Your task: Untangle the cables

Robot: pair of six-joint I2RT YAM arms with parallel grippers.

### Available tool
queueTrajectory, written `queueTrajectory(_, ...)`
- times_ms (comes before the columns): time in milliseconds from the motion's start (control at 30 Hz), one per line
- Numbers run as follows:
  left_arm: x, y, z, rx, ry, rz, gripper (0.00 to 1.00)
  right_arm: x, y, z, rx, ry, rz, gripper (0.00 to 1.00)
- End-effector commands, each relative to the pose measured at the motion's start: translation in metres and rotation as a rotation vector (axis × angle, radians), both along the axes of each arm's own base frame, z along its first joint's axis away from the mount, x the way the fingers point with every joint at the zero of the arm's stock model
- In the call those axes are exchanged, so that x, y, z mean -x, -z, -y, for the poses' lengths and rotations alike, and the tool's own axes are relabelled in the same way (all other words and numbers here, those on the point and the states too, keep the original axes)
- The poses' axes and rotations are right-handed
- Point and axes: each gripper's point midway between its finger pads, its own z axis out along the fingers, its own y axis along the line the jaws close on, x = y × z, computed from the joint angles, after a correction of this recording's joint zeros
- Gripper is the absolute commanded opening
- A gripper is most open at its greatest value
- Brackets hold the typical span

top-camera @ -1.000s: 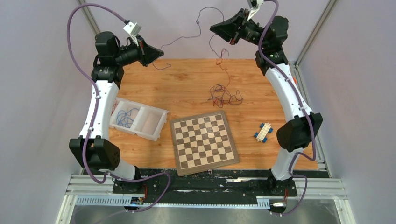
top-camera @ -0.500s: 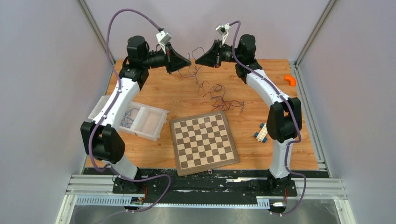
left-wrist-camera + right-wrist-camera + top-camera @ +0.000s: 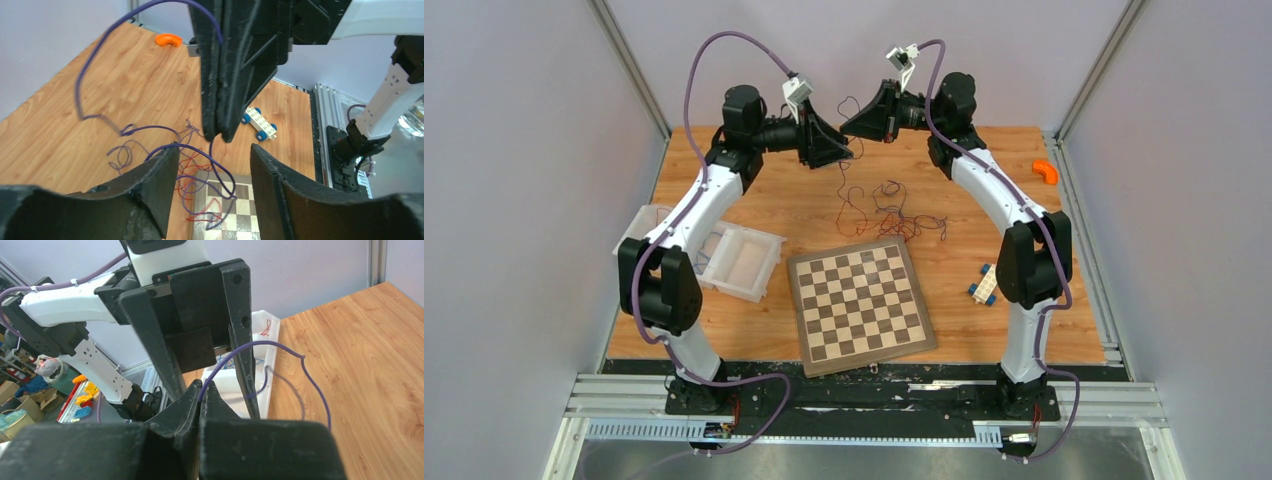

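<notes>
The cables [image 3: 894,212] lie as a loose tangle of red and dark purple wires on the wooden table, just beyond the chessboard [image 3: 859,305]. My right gripper [image 3: 846,124] hangs above the far middle of the table, shut on one purple cable [image 3: 260,344] whose loop trails down to the tangle [image 3: 200,185]. In the right wrist view the pinch point of the right gripper [image 3: 202,387] shows clearly. My left gripper [image 3: 212,160] faces it, open, its fingers [image 3: 240,345] either side of the right fingertips. A purple strand rests over one left finger [image 3: 167,165], not gripped.
A white two-compartment bin [image 3: 724,255] with blue wires in it sits at the left. A white and blue toy block car [image 3: 987,283] lies right of the chessboard. An orange curved piece [image 3: 1046,170] sits at the far right edge. Walls enclose the table.
Both arms swung in from further apart and now meet over the far middle. The left gripper opened and let go of the purple cable. The lifted cables sank back towards the table.
</notes>
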Motion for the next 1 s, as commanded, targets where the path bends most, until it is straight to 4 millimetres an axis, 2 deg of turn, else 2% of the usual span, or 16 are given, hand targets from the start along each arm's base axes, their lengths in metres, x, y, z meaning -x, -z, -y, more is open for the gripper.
queueTrajectory(0,0.009,-0.004,0.013,0.04,0.085,0.026,0.65,0.015,-0.035,0.001,-0.038,-0.017,0.092,0.0)
queueTrajectory(100,0.013,-0.003,0.015,0.048,0.112,0.026,0.72,0.014,-0.034,0.002,-0.033,-0.016,0.094,0.0)
queueTrajectory(167,0.011,0.0,0.015,0.04,0.098,0.029,0.71,0.016,-0.035,0.002,-0.035,-0.024,0.094,0.0)
queueTrajectory(233,0.006,0.004,0.015,0.028,0.068,0.016,0.55,0.019,-0.037,0.002,-0.043,-0.036,0.097,0.0)
queueTrajectory(267,0.001,0.004,0.015,0.027,0.05,0.015,0.39,0.021,-0.038,0.002,-0.041,-0.044,0.098,0.0)
queueTrajectory(300,-0.002,0.004,0.015,0.024,0.039,0.004,0.3,0.022,-0.036,0.003,-0.036,-0.052,0.099,0.0)
queueTrajectory(367,-0.007,-0.002,0.014,0.034,0.007,0.0,0.03,0.02,-0.03,0.007,-0.016,-0.051,0.088,0.01)
queueTrajectory(400,-0.011,-0.007,0.014,0.041,-0.013,0.006,0.01,0.018,-0.025,0.01,-0.006,-0.042,0.077,0.05)
queueTrajectory(467,-0.015,-0.015,0.01,0.064,-0.041,-0.009,0.0,0.01,-0.013,0.021,0.022,-0.017,0.063,0.35)
queueTrajectory(533,-0.022,-0.023,0.003,0.099,-0.07,-0.046,0.0,-0.003,0.002,0.035,0.067,0.037,0.055,0.59)
queueTrajectory(667,-0.033,-0.037,-0.005,0.165,-0.12,-0.117,0.0,-0.022,0.032,0.071,0.143,0.188,0.071,0.83)
queueTrajectory(700,-0.035,-0.041,-0.006,0.177,-0.132,-0.132,0.0,-0.024,0.039,0.078,0.161,0.218,0.074,0.87)
queueTrajectory(767,-0.039,-0.046,-0.007,0.197,-0.152,-0.148,0.0,-0.023,0.061,0.085,0.206,0.264,0.06,0.89)
queueTrajectory(800,-0.04,-0.047,-0.006,0.204,-0.16,-0.156,0.0,-0.023,0.066,0.086,0.219,0.287,0.064,0.9)
queueTrajectory(967,-0.051,-0.053,-0.008,0.254,-0.213,-0.21,0.0,-0.017,0.126,0.073,0.308,0.298,0.059,0.91)
